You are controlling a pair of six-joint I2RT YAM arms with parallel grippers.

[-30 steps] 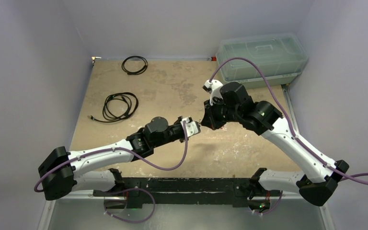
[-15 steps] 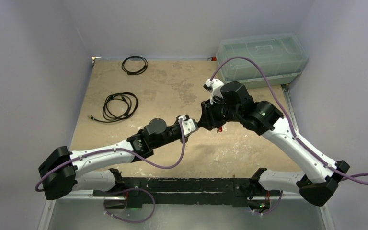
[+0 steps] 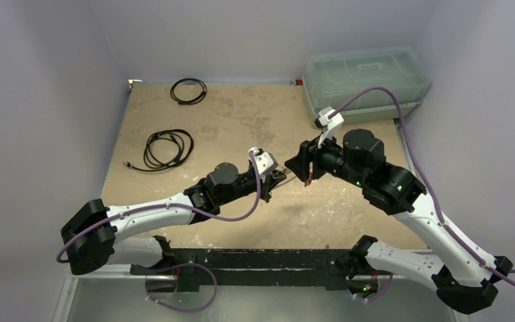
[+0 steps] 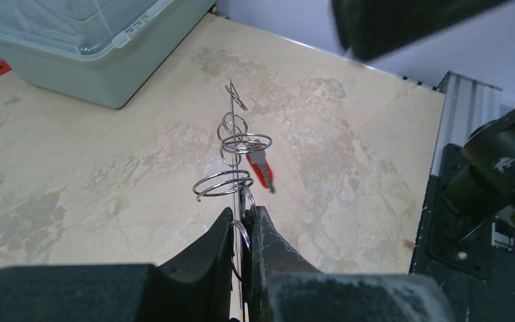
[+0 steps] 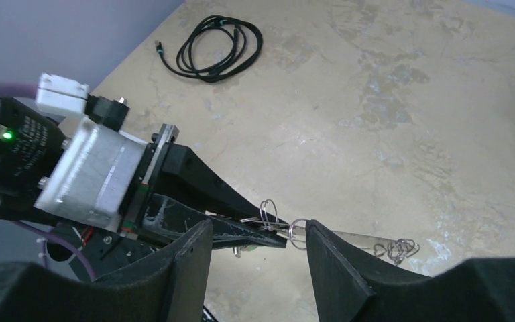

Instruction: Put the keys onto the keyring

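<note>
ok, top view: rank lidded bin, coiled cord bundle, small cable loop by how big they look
1. lidded bin
2. coiled cord bundle
3. small cable loop
Gaps are clear, no ties.

White-shelled arms (image 3: pixel 147 215) with black joints carry purple cables (image 3: pixel 375 89); left gripper (image 4: pixel 243 216) and right gripper (image 5: pixel 258 228) are matte black

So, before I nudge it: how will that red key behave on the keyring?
The red key will probably swing freely, but for now it lies flat on the table. The thin keyring in the left gripper sticks out roughly level ahead of the fingertips.
</note>
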